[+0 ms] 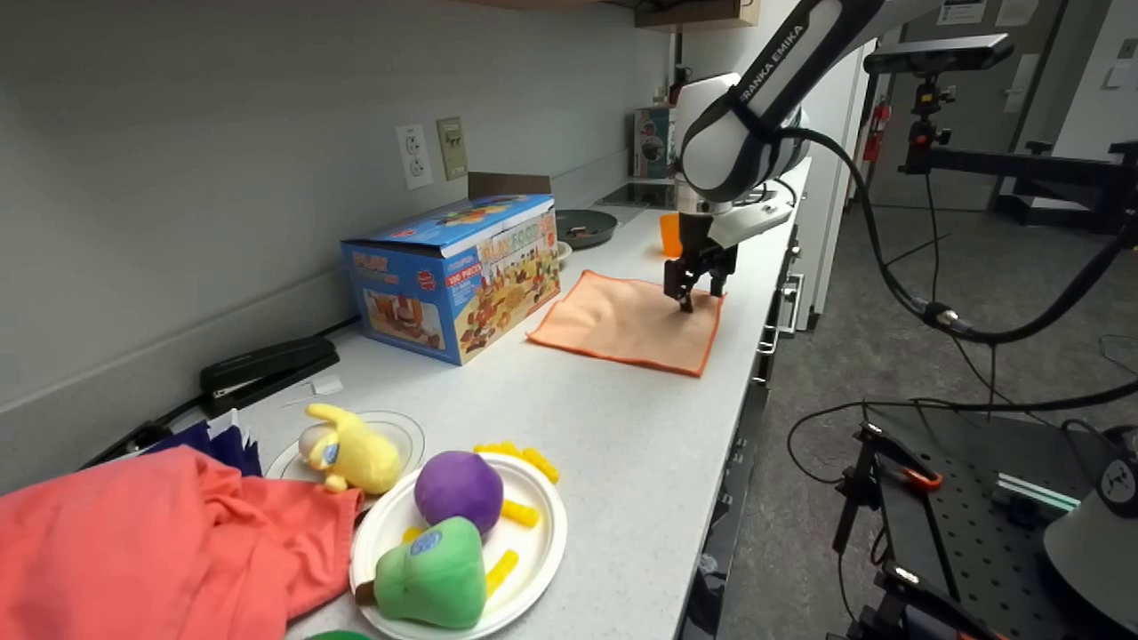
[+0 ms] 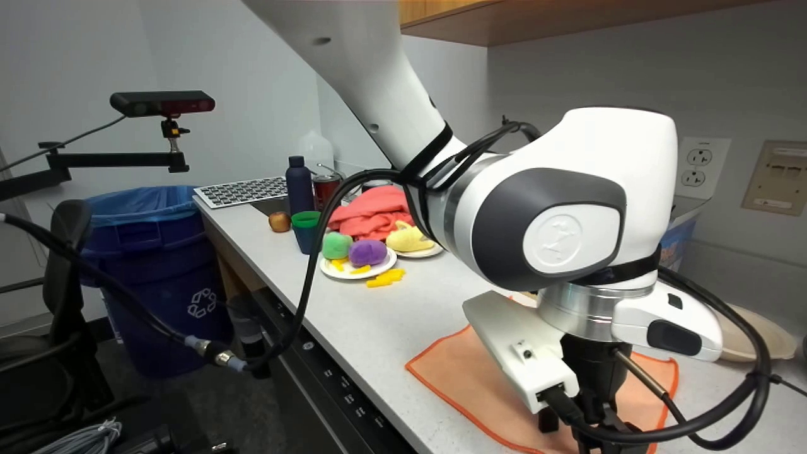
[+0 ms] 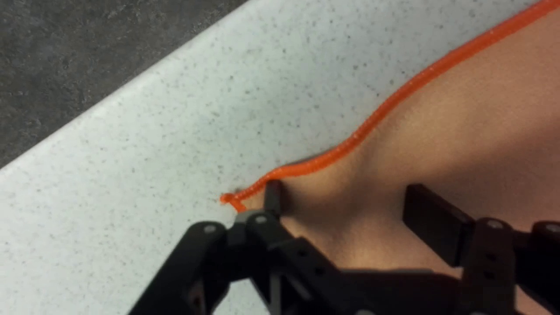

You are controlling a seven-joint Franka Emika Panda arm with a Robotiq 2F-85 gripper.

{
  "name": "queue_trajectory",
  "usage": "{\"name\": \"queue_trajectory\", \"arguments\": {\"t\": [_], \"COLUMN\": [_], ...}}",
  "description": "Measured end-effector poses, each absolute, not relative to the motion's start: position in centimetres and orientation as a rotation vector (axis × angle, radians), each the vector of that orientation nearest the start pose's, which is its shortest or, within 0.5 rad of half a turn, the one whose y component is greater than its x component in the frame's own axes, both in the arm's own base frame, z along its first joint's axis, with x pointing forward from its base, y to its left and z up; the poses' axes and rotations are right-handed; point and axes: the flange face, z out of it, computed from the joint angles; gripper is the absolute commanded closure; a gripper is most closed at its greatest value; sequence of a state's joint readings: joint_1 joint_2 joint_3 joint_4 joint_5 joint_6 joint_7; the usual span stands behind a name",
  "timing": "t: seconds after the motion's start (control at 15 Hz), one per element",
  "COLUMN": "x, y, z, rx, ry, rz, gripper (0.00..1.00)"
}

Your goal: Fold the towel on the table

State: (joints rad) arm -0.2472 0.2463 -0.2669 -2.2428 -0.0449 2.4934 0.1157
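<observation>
One box (image 1: 455, 283) beside towel (image 1: 622, 327), loaded plate (image 1: 540, 558) farther off

The white arm (image 2: 592, 148) has a grey cap (image 2: 498, 233), black cables (image 2: 312, 265).

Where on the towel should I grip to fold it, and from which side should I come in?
I'd pinch just inside the orange hem facing the edge of the counter, near the corner, coming from above. The towel lies mostly flat, so a sideways approach probably offers little to grab. The hem waves near that corner, suggesting slack the open gripper could close on.
</observation>
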Motion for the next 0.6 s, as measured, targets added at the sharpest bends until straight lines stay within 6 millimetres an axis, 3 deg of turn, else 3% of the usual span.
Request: {"name": "queue_trajectory", "arguments": {"t": [0.33, 0.4, 0.6], "x": [47.5, 47.5, 47.6], "y": [-26.9, -26.9, -26.5], "z": [27.2, 27.4, 28.3], "rx": [-3.098, -3.1, -3.139], "ry": [0.934, 0.93, 0.875], "rz": [-0.021, -0.026, -0.041], "gripper": [0.95, 1.0, 1.0]}}
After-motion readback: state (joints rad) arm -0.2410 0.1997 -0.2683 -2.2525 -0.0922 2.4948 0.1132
